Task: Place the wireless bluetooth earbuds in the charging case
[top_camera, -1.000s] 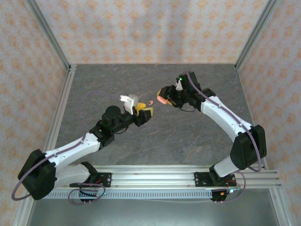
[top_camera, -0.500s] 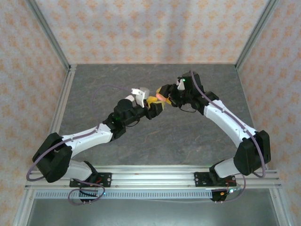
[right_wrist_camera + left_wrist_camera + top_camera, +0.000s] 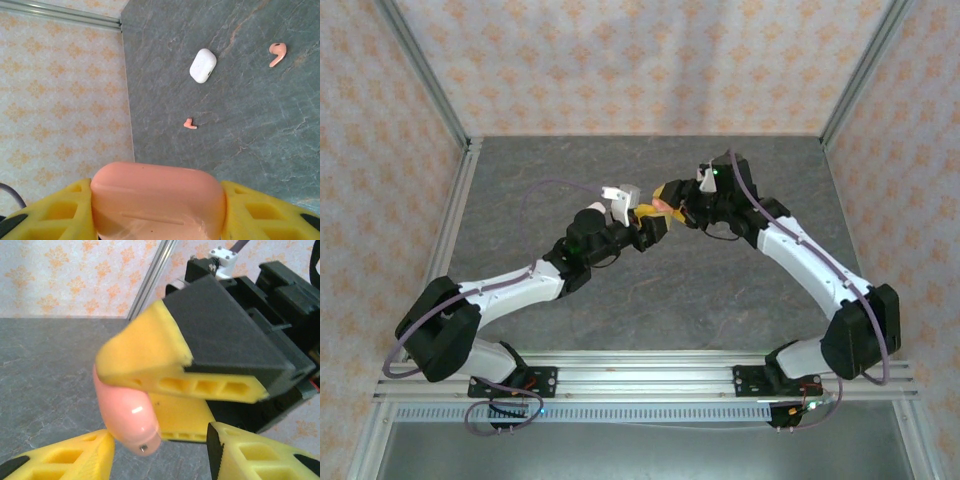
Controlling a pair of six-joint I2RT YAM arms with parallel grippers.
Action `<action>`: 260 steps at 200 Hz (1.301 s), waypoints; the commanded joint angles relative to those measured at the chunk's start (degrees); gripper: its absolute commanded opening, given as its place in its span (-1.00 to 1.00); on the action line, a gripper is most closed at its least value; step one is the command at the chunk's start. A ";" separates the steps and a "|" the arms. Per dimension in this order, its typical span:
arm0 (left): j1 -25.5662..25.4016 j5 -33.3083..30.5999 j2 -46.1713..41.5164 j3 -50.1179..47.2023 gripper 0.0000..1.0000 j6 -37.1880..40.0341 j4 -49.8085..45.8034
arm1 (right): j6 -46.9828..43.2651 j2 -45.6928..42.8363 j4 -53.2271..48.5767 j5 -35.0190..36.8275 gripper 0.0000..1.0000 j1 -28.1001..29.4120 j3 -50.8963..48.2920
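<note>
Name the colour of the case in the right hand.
The case is coral pink, clearest in the right wrist view.

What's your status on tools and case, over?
Right tool shut on pink case. Left tool open at its end. Pink earbuds, white case loose on table. Nothing obstructing.

- The left hand (image 3: 160,457) and the right hand (image 3: 667,203) meet above the middle of the bench (image 3: 720,290).
- A charging case (image 3: 157,200) sits between the right hand's fingers.
- The left hand's fingers sit on either side of its end.
- On the bench, the other case (image 3: 203,65) lies between an earbud (image 3: 277,53) and a second earbud (image 3: 189,123).
</note>
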 commanded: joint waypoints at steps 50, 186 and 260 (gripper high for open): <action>-0.51 -0.63 2.11 4.58 -0.28 0.58 0.41 | 1.02 -4.07 0.41 -2.15 -0.08 0.36 -0.60; 1.39 1.64 -10.79 2.96 -1.00 0.63 -9.83 | -4.57 -17.45 15.89 6.01 0.32 -1.78 -7.16; 6.57 7.88 -18.72 3.14 -1.00 -12.58 -7.60 | 12.63 -11.26 53.95 -5.69 0.34 -2.45 -15.86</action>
